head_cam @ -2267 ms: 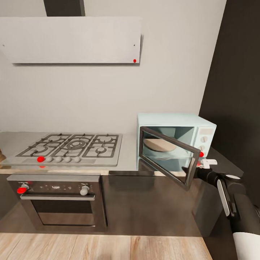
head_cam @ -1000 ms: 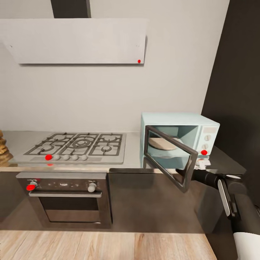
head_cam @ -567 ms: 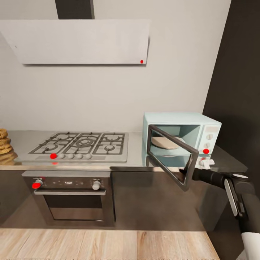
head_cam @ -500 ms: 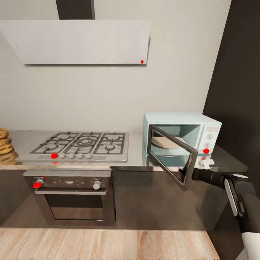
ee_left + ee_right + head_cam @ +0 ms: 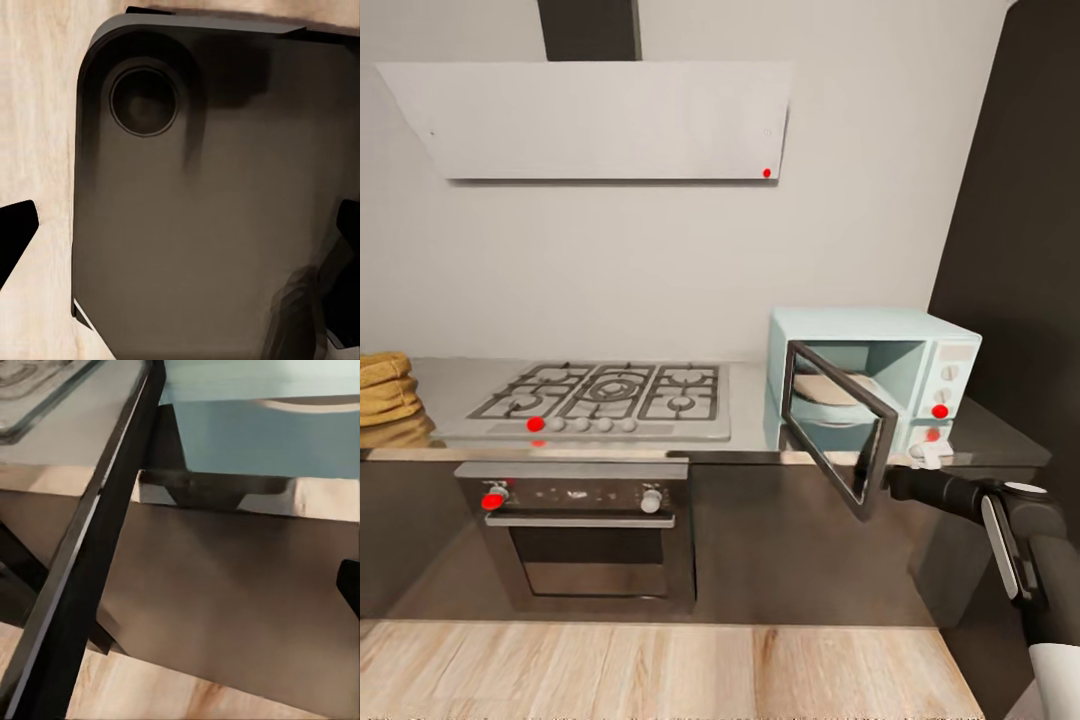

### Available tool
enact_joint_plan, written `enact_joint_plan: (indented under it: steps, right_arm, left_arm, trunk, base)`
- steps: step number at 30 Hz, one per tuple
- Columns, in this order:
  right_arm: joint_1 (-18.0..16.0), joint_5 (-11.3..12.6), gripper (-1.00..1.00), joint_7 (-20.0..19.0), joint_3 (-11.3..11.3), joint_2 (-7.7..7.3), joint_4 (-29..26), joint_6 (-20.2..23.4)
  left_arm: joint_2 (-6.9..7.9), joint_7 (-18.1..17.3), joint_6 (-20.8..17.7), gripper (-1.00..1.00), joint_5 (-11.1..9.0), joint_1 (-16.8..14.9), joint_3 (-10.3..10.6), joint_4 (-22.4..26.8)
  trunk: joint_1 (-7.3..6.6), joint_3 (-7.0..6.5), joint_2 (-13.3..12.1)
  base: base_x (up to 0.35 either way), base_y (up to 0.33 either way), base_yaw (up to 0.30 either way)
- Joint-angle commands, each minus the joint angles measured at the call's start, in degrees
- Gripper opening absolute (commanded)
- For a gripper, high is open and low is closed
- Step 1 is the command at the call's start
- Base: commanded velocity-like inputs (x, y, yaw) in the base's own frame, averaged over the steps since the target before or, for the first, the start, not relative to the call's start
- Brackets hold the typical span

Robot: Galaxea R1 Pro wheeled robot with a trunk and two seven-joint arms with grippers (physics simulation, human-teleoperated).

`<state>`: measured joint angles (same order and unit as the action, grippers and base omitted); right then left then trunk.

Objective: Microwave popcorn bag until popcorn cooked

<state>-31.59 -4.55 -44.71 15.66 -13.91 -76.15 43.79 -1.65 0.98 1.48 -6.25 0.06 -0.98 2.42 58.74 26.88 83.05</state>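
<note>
Kitchen (image 5: 660,250) with grey wall, dark brown cabinet fronts and pale wood floor (image 5: 660,670); flat grey extractor hood (image 5: 600,120) high on the wall, small red dot at its lower right corner. Steel countertop (image 5: 750,400) running across the head view. At its far left edge, golden-brown popcorn bag (image 5: 385,385), partly cut off by the frame, resting on the steel. Right of it, gas hob (image 5: 610,395) with black grates, a row of knobs along its front, one marked red. Below the hob, steel oven (image 5: 585,535) with bar handle and two knobs. Further right, pale blue-mint microwave (image 5: 875,380) on the countertop, well apart from the bag, door (image 5: 840,430) swung open toward the camera, pale round turntable (image 5: 835,390) inside. Two white knobs and a red dot on its right-hand panel. At the door's free edge, right gripper (image 5: 882,478), dark arm reaching in from the lower right; cannot tell how wide the fingers stand or whether they clasp the door. In the left wrist view, left gripper (image 5: 180,240) spread wide with nothing between the fingers, over a dark rounded panel (image 5: 202,202) above the wood floor.
</note>
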Motion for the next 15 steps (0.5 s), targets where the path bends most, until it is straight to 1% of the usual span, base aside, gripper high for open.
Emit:
enact_joint_plan:
  steps: [1,15]
  right_arm:
    - [-0.1,-0.3,1.00,-0.6,0.1,0.02,-0.1,0.3]
    - [-0.1,-0.4,1.00,-0.5,0.1,0.10,-0.1,0.3]
  left_arm:
    - [-0.02,0.1,0.1,1.00,-0.5,0.0,-0.1,0.0]
    - [-0.02,0.1,0.1,1.00,-0.5,0.0,0.0,0.0]
  trunk:
    - [-0.01,0.05,0.0]
    - [-0.01,0.05,0.0]
  base:
    - [-0.096,0.142,0.000]
    - [-0.094,0.147,0.000]
